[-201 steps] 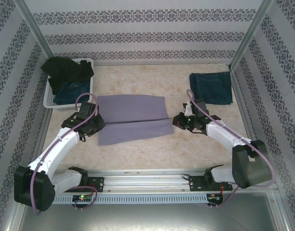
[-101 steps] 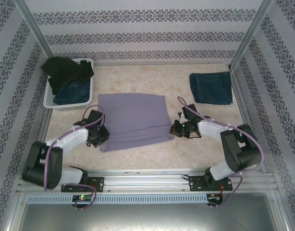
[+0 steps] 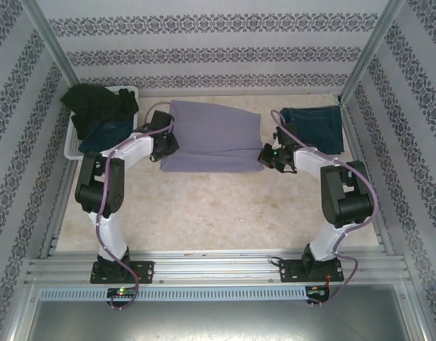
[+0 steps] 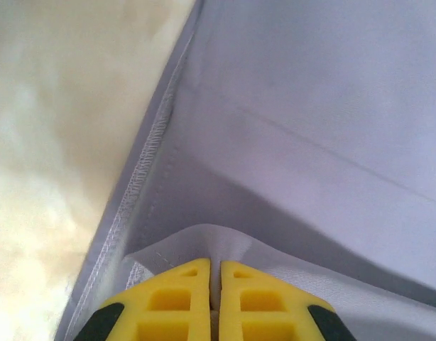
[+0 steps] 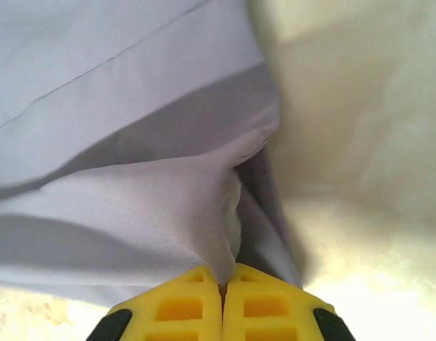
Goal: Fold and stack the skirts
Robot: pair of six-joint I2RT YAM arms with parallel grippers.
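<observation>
Pinching both ends of the pale lavender-grey cloth skirt [image 3: 211,135]: left gripper [image 3: 165,145] clamped on its left edge, right gripper [image 3: 267,156] clamped on its right edge. Both arms reach far forward, elbows raised. The skirt is folded over at far-centre of the table, long axis left-right.

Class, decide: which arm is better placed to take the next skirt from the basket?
Likely left: the left gripper, shut on the lavender skirt, sits beside the basket; the right gripper is far across.

Pale lavender skirt [image 3: 211,133], blue denim skirt [image 3: 319,128]
</observation>
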